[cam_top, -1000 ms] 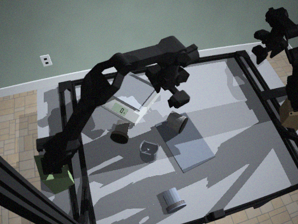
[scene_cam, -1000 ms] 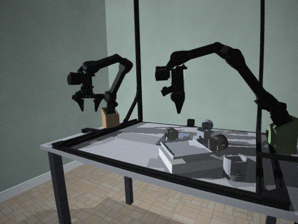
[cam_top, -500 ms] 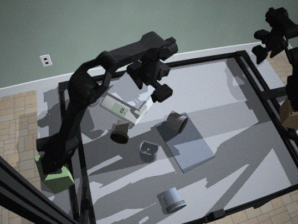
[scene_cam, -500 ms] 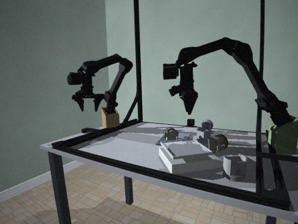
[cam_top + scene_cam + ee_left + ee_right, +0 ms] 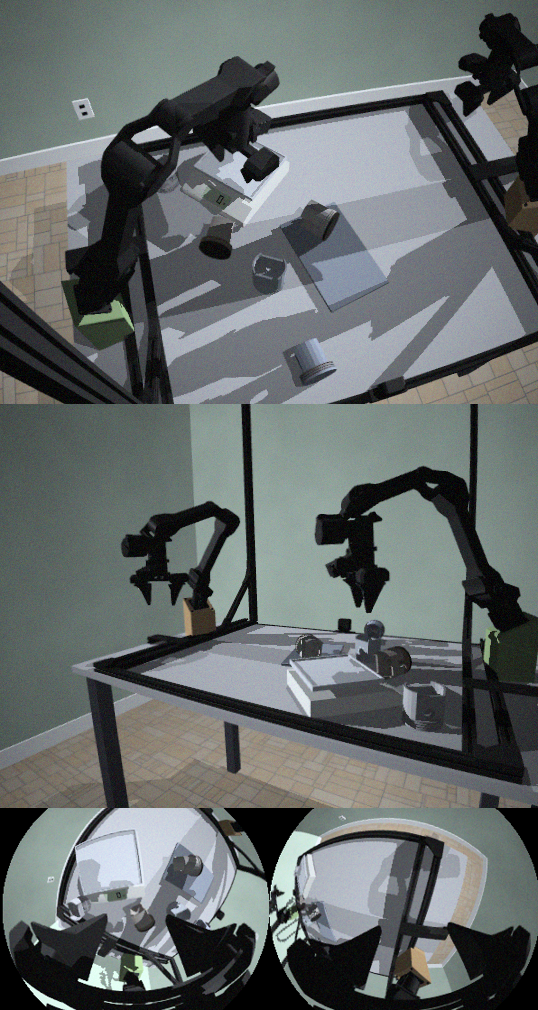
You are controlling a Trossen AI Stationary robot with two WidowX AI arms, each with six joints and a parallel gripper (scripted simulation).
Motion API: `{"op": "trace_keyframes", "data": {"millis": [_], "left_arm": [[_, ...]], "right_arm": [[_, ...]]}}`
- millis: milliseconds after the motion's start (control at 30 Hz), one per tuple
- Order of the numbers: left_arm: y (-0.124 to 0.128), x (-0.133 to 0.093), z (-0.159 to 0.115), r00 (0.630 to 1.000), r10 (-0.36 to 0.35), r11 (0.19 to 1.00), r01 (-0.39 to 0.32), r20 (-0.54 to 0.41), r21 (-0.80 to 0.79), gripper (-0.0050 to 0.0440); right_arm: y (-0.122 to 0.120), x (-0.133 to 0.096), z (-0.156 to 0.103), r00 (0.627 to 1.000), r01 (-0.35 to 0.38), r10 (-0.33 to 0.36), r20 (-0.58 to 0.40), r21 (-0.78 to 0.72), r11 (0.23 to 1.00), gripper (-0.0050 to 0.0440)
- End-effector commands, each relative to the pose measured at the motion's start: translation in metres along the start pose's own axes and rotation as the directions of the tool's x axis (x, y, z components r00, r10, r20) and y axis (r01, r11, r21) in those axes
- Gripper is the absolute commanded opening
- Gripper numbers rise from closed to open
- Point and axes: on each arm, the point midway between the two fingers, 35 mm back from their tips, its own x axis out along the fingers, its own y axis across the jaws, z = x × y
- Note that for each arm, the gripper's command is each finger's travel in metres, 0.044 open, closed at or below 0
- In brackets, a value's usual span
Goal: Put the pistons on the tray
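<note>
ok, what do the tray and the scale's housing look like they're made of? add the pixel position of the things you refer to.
Flat tray (image 5: 350, 280) (image 5: 203, 891): probably metal, steel by its even blue-grey sheet look and thin straight edges; satin or painted, can't tell.
Scale's housing (image 5: 267, 187) (image 5: 300, 699): likely plastic, matte off-white, with no metallic glints.
</note>
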Motion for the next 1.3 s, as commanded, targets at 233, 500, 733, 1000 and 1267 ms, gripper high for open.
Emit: {"op": "trace_keyframes", "data": {"millis": [233, 500, 733, 1000, 1267], "left_arm": [[0.03, 0.004, -0.045, 1.0, -0.006, 0.997, 0.007, 0.018, -0.081, 0.0378], [0.042, 0.009, -0.072, 0.999, -0.008, 0.988, 0.015, 0.041, -0.156, 0.0378], [0.055, 0.014, -0.091, 0.999, -0.007, 0.984, 0.014, 0.041, -0.18, 0.0378], [0.083, 0.014, -0.081, 0.999, -0.007, 0.942, 0.02, 0.041, -0.334, 0.0378], [0.12, 0.014, -0.066, 0.999, -0.007, 0.864, 0.027, 0.041, -0.503, 0.0378]], "right_arm": [[0.0, 0.0, 0.0, 1.0, -0.003, 0.003, 0.001, -0.001, 1.0, 0.044], [0.0, 0.0, 0.0, 1.0, -0.003, 0.003, 0.001, -0.001, 1.0, 0.044], [0.0, 0.0, 0.0, 1.0, -0.003, 0.003, 0.001, -0.001, 1.0, 0.044], [0.0, 0.0, 0.0, 1.0, -0.003, 0.003, 0.001, -0.001, 1.0, 0.044], [0.0, 0.0, 0.0, 1.0, -0.003, 0.003, 0.001, -0.001, 1.0, 0.044]]}}
